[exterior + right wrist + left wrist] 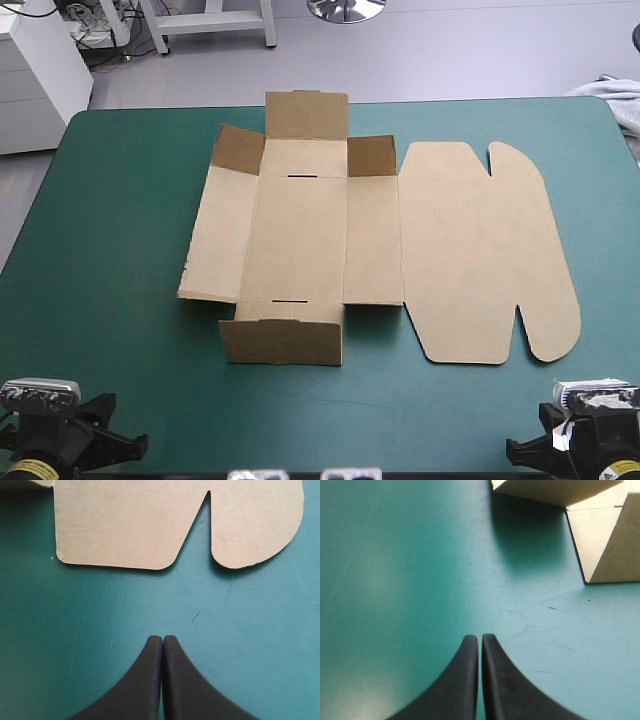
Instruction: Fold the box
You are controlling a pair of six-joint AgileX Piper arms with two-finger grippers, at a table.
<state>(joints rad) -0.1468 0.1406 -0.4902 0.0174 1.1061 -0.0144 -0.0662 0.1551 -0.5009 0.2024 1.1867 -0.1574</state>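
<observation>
The brown box [330, 240] lies mostly flat in the middle of the teal-green table, its lid panel [485, 250] spread flat to the right. Its near end flap [283, 340] and far end flap [306, 114] stand partly raised, and two small corner flaps at the far end are lifted. My left gripper [480, 639] is shut over bare cover near the front left corner; a raised flap of the box [615, 540] shows ahead of it. My right gripper [163, 639] is shut near the front right corner, just short of the lid's rounded near edge [150, 525].
A pale cloth [615, 100] lies at the table's far right corner. Bare teal-green cover [110, 230] surrounds the box on all sides, widest at the left and along the front edge.
</observation>
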